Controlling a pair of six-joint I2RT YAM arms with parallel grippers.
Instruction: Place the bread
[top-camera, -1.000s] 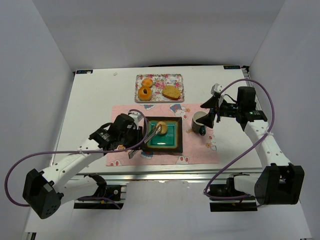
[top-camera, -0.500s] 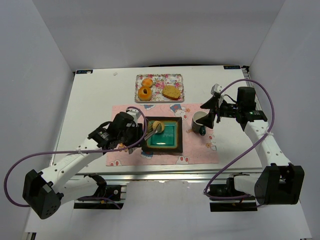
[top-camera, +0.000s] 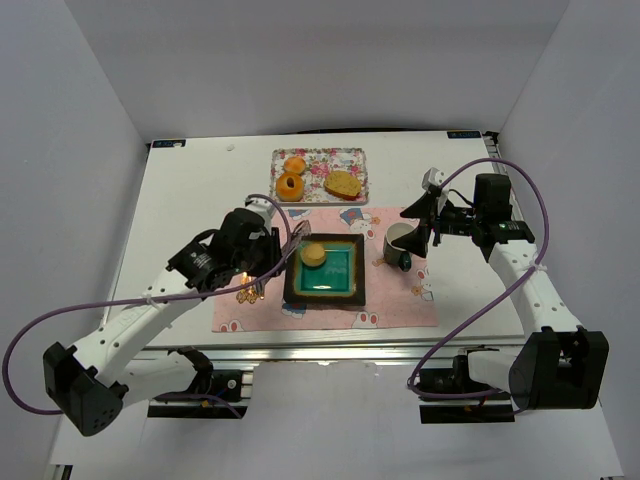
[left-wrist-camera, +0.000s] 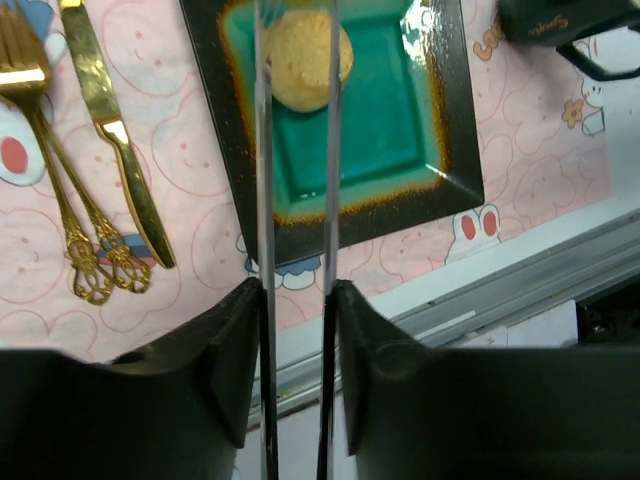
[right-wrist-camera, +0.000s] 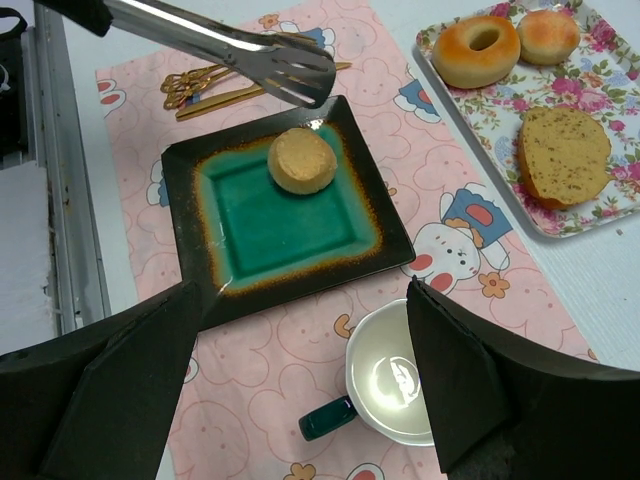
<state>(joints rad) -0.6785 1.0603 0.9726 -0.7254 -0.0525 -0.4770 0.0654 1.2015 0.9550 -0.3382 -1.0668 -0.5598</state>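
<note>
left hand (left-wrist-camera: 297, 300) pulled back and up, gripping tongs (right-wrist-camera: 240, 48) now parted, bun (left-wrist-camera: 303, 58) released onto plate (top-camera: 335, 275) below tong tips, near plate's far edge, room on plate hand-side of bun, right hand (right-wrist-camera: 303, 300) unmoved, wide apart, holding nothing

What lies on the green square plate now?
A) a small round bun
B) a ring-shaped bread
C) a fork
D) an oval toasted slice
A: the small round bun lies alone on the green plate, with the tongs apart from it.
</note>
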